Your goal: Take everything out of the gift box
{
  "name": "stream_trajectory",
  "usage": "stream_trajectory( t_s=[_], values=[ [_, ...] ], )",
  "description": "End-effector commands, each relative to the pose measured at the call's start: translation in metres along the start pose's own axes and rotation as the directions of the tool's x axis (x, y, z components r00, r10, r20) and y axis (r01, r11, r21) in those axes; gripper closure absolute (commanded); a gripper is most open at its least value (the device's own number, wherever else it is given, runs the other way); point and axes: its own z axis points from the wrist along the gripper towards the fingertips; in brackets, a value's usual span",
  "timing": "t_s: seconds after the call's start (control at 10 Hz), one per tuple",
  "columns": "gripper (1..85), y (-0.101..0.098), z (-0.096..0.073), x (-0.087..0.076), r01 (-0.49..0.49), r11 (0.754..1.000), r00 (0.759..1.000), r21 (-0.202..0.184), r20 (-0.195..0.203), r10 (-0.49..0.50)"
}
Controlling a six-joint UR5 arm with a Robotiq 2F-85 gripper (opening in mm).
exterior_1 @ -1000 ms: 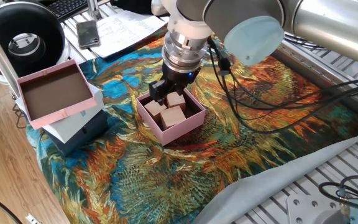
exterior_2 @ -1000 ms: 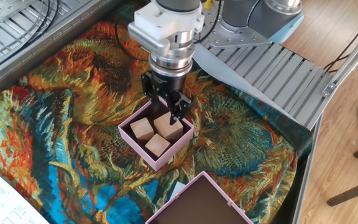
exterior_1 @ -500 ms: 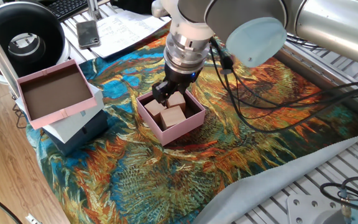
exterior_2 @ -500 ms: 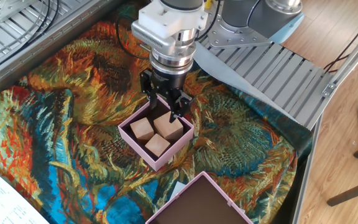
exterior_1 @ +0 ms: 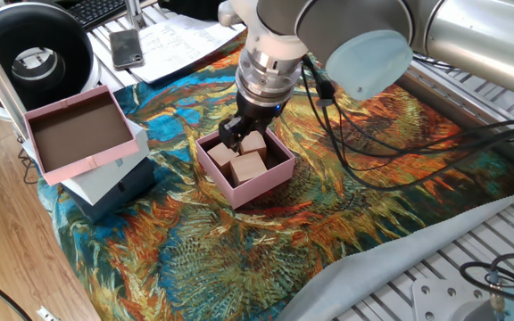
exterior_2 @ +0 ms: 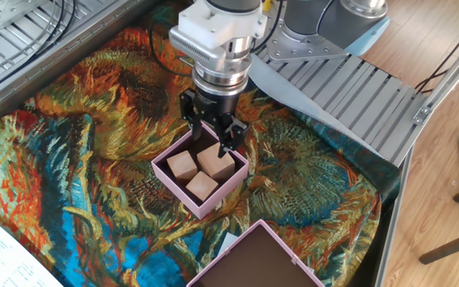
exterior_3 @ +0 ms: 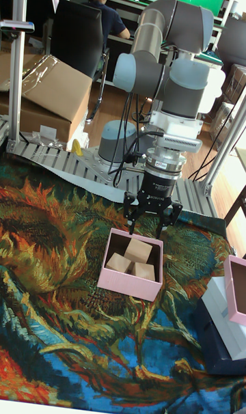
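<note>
- The gift box (exterior_2: 177, 197) is sitting open on the sunflower-patterned cloth (exterior_2: 62, 159), near the middle of the table.
- Three wooden cubes are lying inside it: one cube (exterior_2: 182, 167) by the left wall, a second cube (exterior_2: 202, 186) toward the near corner, and a third cube (exterior_2: 216, 160) at the back, tilted.
- The gripper (exterior_2: 213, 132) is hanging just above the back of the box, over the third cube, with its fingers spread wide and holding nothing.
- In the tall fixed view the fingers (exterior_3: 128, 217) are standing apart over the box's far wall, and the cubes (exterior_3: 138, 250) are showing below them.
- A larger pink tray (exterior_1: 71, 134) is resting on a white and navy box (exterior_1: 114, 187) well apart from the gift box, at the cloth's edge.
</note>
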Motion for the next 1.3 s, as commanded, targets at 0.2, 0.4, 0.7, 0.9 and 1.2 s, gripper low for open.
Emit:
stream_trajectory(
  t_s=[0.2,0.4,0.7,0.9,1.2],
  values=[
    [13.7,0.004,0.016,0.012,-0.091,0.996,0.996,-0.021,-0.024,0.091],
    [13.7,0.01,0.021,0.009,-0.163,0.986,0.987,-0.042,-0.016,0.162],
    [11.7,0.004,0.034,0.0,-0.181,0.983,0.983,-0.015,0.027,0.181],
    [11.7,0.017,0.042,-0.002,-0.195,0.981,0.98,-0.022,0.044,0.195],
    [12.0,0.022,0.054,0.002,-0.194,0.981,0.979,-0.013,0.055,0.194]
  ],
)
